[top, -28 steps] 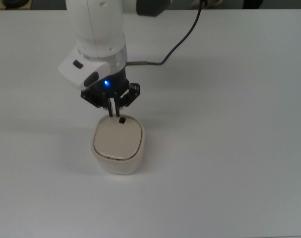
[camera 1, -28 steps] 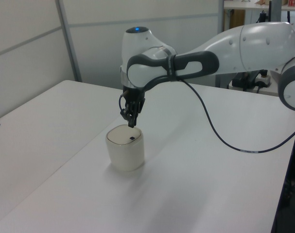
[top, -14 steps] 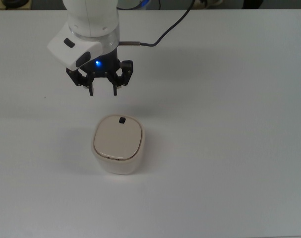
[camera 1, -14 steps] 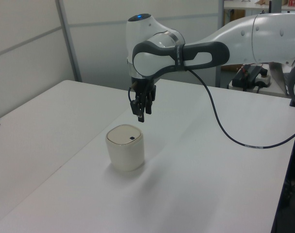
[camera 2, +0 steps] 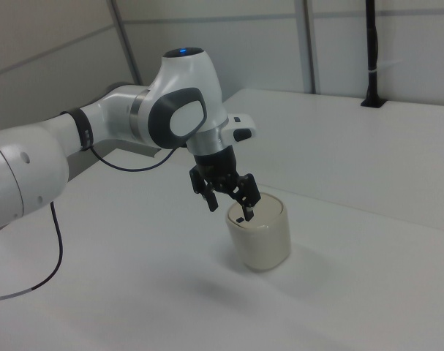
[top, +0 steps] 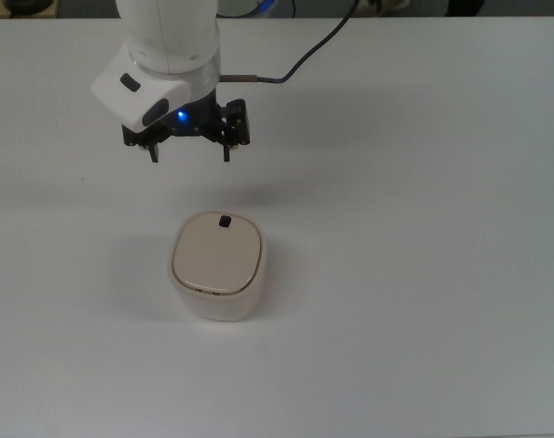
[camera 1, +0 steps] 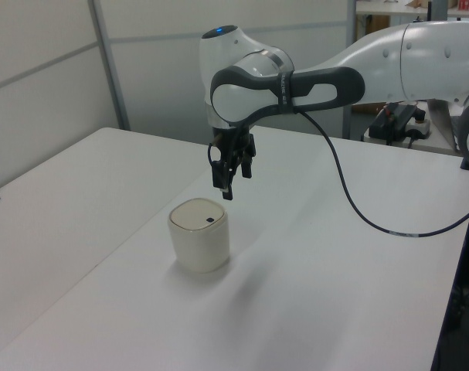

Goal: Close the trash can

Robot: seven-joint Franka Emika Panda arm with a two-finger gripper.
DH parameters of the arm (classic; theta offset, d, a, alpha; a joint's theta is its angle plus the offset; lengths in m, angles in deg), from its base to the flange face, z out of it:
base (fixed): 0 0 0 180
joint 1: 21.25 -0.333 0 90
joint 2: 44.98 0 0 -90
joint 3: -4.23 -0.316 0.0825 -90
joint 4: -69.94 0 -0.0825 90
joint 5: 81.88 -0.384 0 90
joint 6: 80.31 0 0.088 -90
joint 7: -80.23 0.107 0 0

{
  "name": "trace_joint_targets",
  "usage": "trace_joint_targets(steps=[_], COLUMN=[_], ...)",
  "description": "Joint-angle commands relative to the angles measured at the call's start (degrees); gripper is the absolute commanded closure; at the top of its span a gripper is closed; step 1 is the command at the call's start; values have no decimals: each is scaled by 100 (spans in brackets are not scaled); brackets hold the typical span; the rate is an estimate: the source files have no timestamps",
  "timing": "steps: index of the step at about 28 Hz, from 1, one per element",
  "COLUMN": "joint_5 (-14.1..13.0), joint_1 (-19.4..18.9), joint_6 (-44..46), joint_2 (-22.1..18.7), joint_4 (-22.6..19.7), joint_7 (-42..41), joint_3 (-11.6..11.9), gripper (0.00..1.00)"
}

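Claw clear of the closed trash can.

My gripper [top: 190,152] hangs spread wide and empty above the table [top: 423,274], beyond the trash can [top: 218,266] toward the top view's top. A second ago its fingers were pinched together at the lid [top: 215,253] beside the black tab [top: 224,221]; since then it has lifted off, backed away and parted them. The lid lies flat on the rim, so I judge the task done.
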Motion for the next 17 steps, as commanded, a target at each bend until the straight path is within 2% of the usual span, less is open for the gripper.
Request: trace_joint_targets(steps=[1, 17], joint_5=[82, 144], joint_1=[-46, -37], joint_6=[144, 144], joint_2=[-85, -85], joint_4=[-63, -63], joint_7=[-46, -54], joint_3=[19, 37], gripper=[0, 0])
